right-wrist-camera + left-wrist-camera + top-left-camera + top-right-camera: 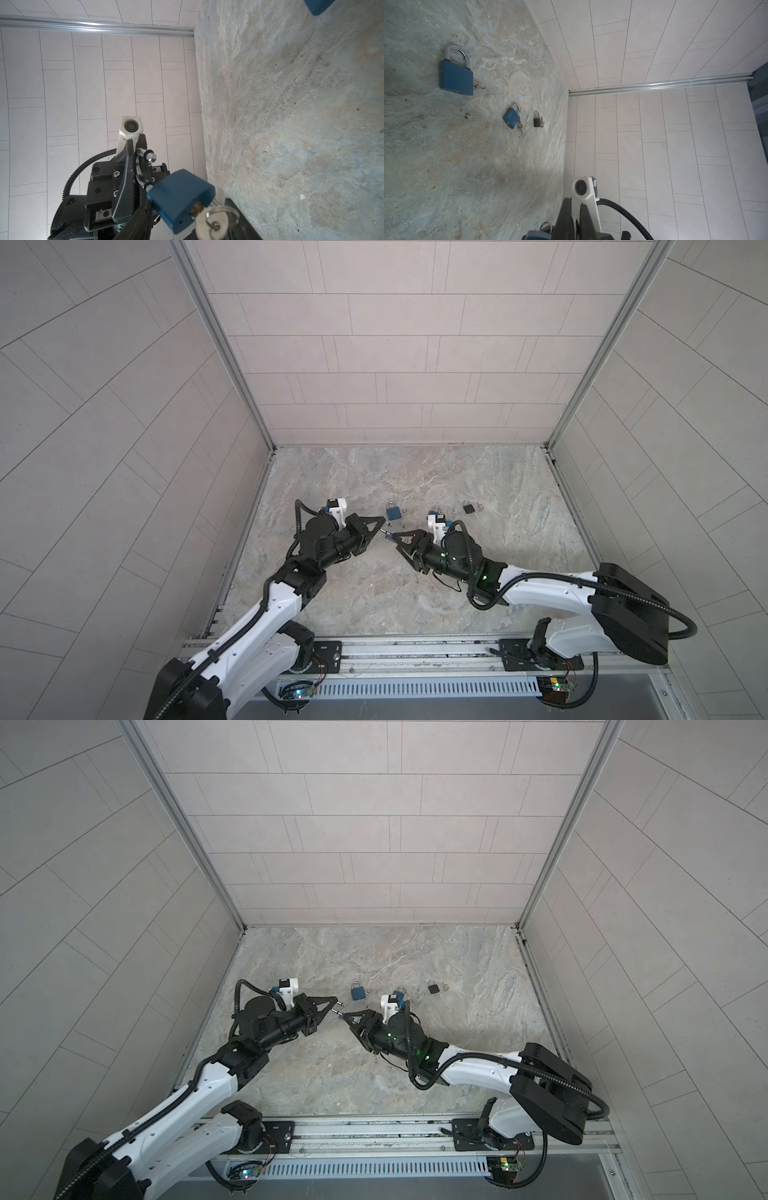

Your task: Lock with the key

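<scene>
A blue padlock (180, 197) hangs between the fingers of my right gripper (187, 207), which is shut on its body. A silver key (212, 224) with a ring sits in the keyhole. The shackle (138, 168) is raised, with its free end out of the body. My left gripper (575, 202) is shut and faces the right one tip to tip. The shackle lies right beside its fingers (126, 166); I cannot tell whether they pinch it. In both top views the two grippers (380, 524) (395, 536) meet above the middle of the floor.
Three more padlocks lie on the stone floor behind the grippers: a large blue one (394, 512), a smaller blue one (510, 118) and a small black one (468, 508), each with keys beside it. Tiled walls (399, 364) close in the back and both sides.
</scene>
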Robot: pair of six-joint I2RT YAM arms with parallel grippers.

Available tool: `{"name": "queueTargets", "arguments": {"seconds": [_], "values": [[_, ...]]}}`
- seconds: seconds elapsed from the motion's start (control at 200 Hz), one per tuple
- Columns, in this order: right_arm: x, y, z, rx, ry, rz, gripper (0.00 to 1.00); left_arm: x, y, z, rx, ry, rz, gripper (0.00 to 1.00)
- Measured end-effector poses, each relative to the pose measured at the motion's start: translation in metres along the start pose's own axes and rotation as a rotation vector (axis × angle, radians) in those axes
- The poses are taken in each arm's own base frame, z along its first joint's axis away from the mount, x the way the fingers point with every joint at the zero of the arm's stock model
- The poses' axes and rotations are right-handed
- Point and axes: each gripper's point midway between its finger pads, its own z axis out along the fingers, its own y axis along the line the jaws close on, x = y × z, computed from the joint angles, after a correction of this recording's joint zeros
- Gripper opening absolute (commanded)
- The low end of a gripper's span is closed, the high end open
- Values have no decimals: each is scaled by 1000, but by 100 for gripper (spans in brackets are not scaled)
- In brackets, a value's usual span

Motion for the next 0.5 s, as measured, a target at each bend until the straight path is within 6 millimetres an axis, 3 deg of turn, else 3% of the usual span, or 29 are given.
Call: {"name": "queueTargets", "arguments": {"seconds": [0.495], "values": [[0, 16, -1, -62, 2, 6, 55, 0, -2, -1, 25, -4, -8, 0]]}}
